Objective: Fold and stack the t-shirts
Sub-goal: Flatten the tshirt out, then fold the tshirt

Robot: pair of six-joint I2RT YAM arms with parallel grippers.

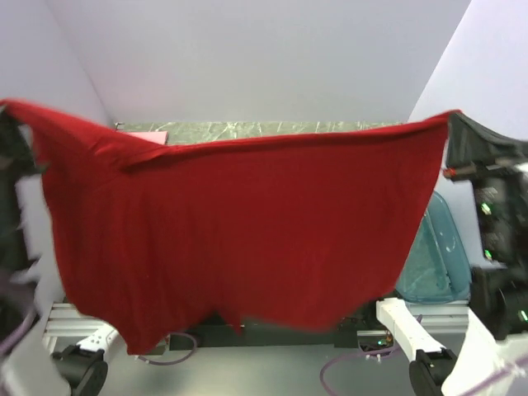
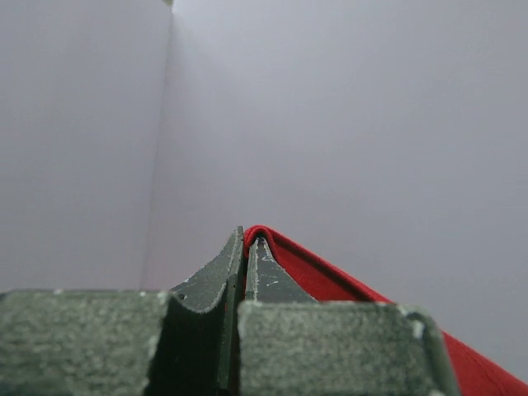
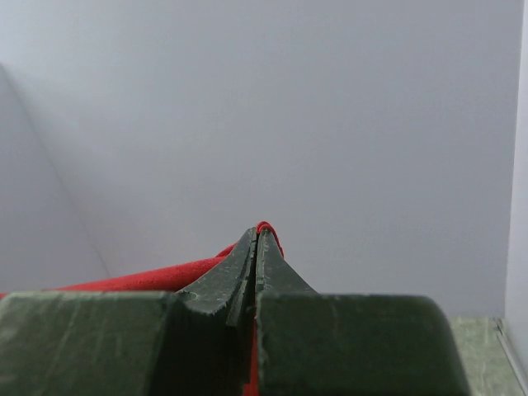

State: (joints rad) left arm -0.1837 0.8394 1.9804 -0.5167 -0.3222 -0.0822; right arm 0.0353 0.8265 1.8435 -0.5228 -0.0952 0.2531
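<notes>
Grip: the left pincer (image 2: 246,241) is clamped on one upper corner of the deep red soft cloth t-shirt (image 1: 239,223), the right pincer (image 3: 257,234) on the other, stretching it across mid-frame above the green marbled desk (image 1: 289,126). To lay it well, hold both corners level and taut, lower edge touching down first. The shirt hides most of the desk. A light pink scrap (image 1: 155,136) at upper left may be the second shirt. A translucent teal-blue plastic bin (image 1: 433,256) peeks out lower right.

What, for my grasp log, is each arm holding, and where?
The left gripper and right gripper pinch the red t-shirt at opposite ends of its upper edge.
</notes>
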